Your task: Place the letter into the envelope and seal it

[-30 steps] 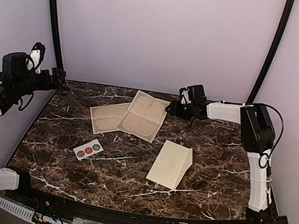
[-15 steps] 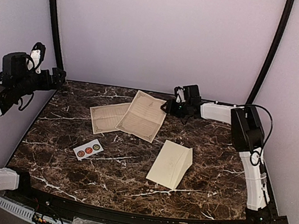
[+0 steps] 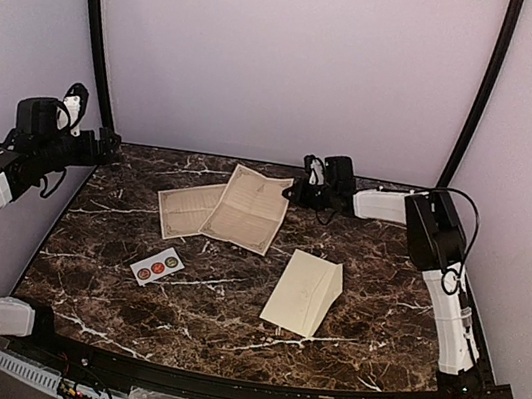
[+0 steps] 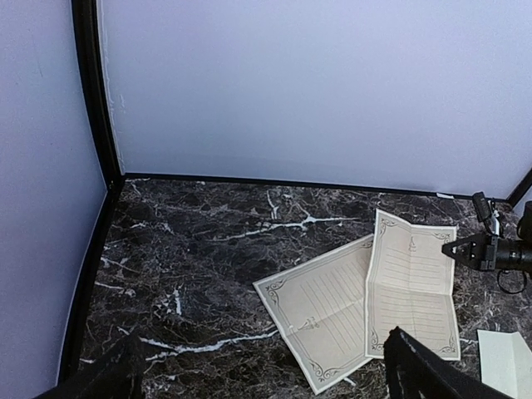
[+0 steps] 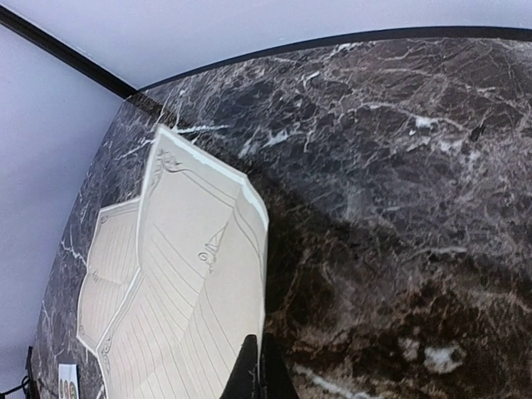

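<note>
Right gripper (image 3: 295, 193) pinches the letter (image 3: 247, 208) at its far-right edge. The paper looks thin and limp, likely to bow, so an edge hold suits it. Left gripper (image 3: 106, 144) hangs open.

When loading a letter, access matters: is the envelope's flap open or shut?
Open: the envelope has its flap sticking out along the right edge, not folded over the body.

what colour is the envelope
The envelope is plain cream-beige with no print; the top external view shows it best.
</note>
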